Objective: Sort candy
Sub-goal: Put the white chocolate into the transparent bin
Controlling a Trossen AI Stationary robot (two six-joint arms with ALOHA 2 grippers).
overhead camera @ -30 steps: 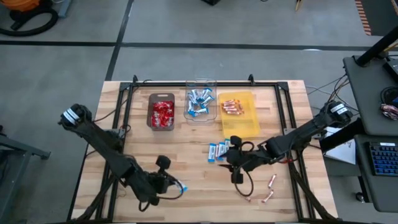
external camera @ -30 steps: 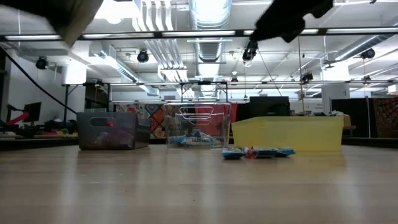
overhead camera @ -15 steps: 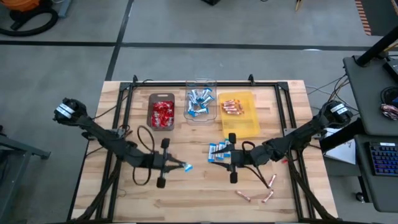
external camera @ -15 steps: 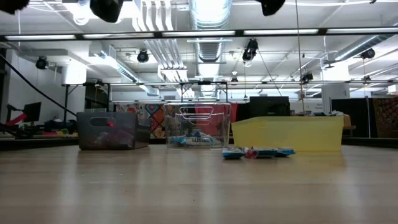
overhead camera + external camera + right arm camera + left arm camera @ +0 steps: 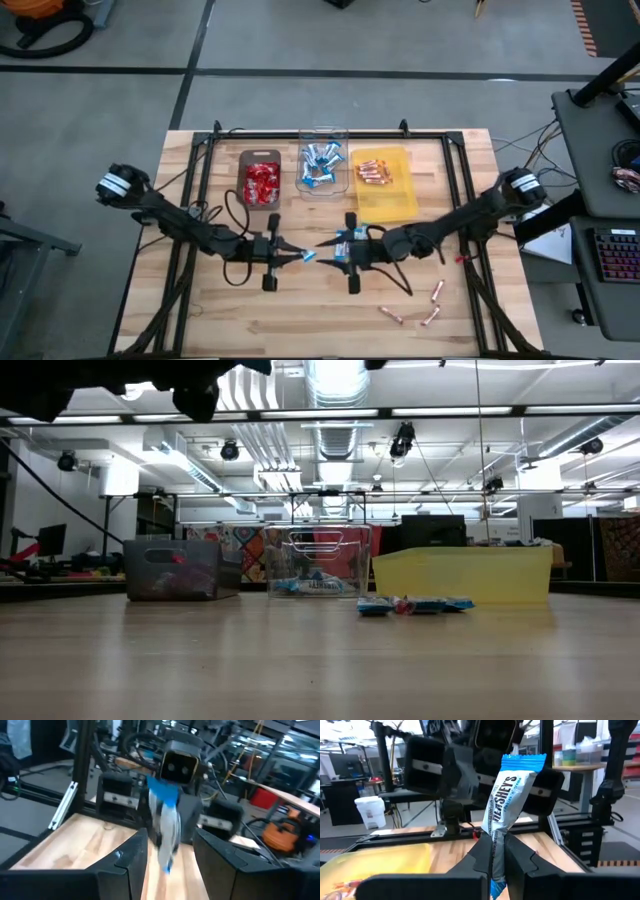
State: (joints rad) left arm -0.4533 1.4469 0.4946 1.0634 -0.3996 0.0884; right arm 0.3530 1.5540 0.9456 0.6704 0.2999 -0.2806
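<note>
My left gripper point(image 5: 298, 257) hovers over the table's middle, shut on a blue-and-white candy bar point(image 5: 509, 795). My right gripper point(image 5: 328, 252) faces it from the right, open. In the right wrist view the bar point(image 5: 166, 827) stands just ahead of the right gripper's two spread fingers point(image 5: 131, 862), apart from them. More blue bars point(image 5: 352, 238) lie on the wood beneath the right gripper. Some pinkish-copper sticks point(image 5: 437, 291) lie near the front right. The dark tray point(image 5: 260, 182) holds red packets, the clear tray point(image 5: 322, 168) blue bars, and the yellow tray point(image 5: 381, 183) copper sticks. My left gripper pinches the bar's lower half point(image 5: 496, 851) between its two fingers. The fingers point level and come from the table's left. The bar's longer free end point(image 5: 522, 762) sticks out past the fingertips toward the right gripper, lifted clear of the table.
The three trays stand in a row at the table's far side, inside a black frame point(image 5: 440, 140). In the low view the loose bars point(image 5: 415, 604) lie in front of the yellow tray point(image 5: 460, 573). Bare wood stretches along the front left.
My left gripper has carried the bar from near the table's front edge up toward the middle and right, tipping to level. My right gripper has moved toward the table's left and tipped to level, so the two now face each other closely.
</note>
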